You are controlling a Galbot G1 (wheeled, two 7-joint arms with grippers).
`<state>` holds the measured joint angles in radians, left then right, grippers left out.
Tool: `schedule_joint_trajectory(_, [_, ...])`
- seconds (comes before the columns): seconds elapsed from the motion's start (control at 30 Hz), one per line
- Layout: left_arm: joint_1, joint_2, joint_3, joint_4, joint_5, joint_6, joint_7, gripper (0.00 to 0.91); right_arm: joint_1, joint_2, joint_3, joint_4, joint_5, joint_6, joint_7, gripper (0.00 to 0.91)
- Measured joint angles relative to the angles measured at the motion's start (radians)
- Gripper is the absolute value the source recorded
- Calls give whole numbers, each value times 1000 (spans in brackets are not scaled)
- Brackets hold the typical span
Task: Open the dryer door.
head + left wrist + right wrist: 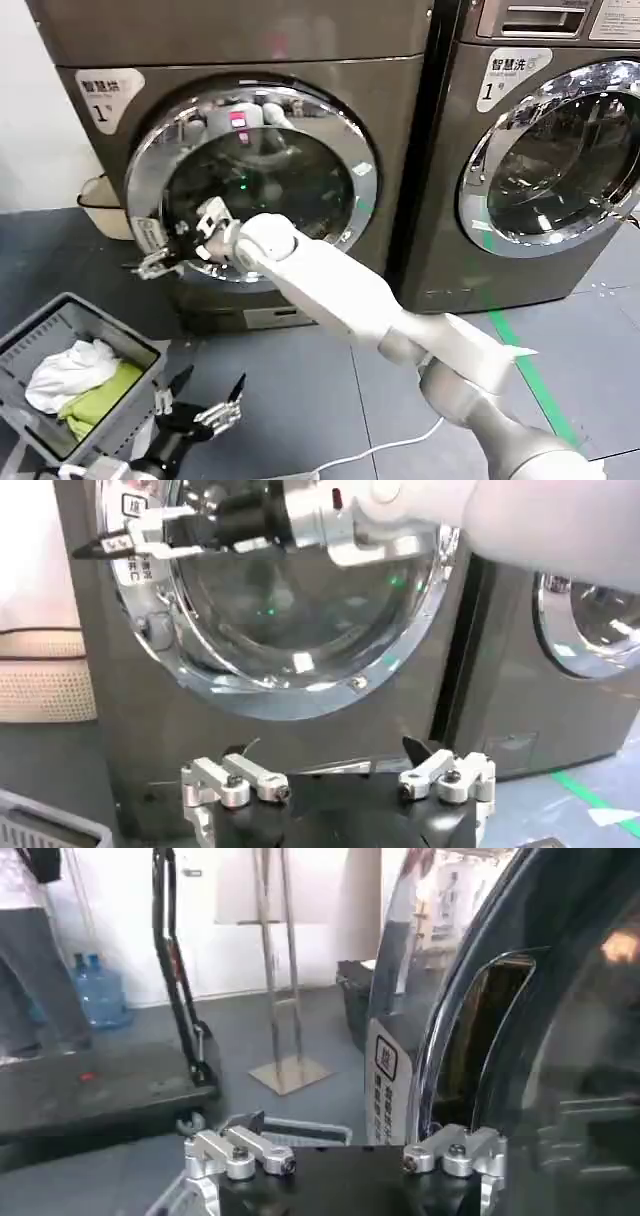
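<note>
The dryer door (290, 170) is a round porthole with a wide chrome rim and dark glass, and a pink reflection shows at its top. My right gripper (150, 262) reaches across the glass to the door's left edge, beside a white pull label (135, 505). It is open, and in the right wrist view the chrome rim (450, 1018) stands by one side of the gripper (350, 1133). The frames do not settle whether the door is ajar. My left gripper (205, 392) hangs open and empty low in front of the machine, facing the door (300, 610).
A second chrome-rimmed machine (560, 150) stands to the right. A grey laundry basket (60, 310) with white and green clothes sits on the floor at lower left. A beige wicker basket (100, 200) stands by the wall. Green floor tape (520, 350) and a white cable (370, 455) cross the floor.
</note>
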<state>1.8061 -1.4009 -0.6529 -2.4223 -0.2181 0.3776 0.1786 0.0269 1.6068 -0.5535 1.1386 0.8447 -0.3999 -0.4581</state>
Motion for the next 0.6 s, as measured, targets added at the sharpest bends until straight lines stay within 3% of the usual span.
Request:
schedule_joint_trajectory(0.13, [7,-7,-43,0,-15,-1,0,907,6,-2,-17,38,40,-7,0,907])
schedule_joint_trajectory(0.6, [-6,46,-311,57,-96,3,4,907,8,-149,-54,217,124,-30,-28,907])
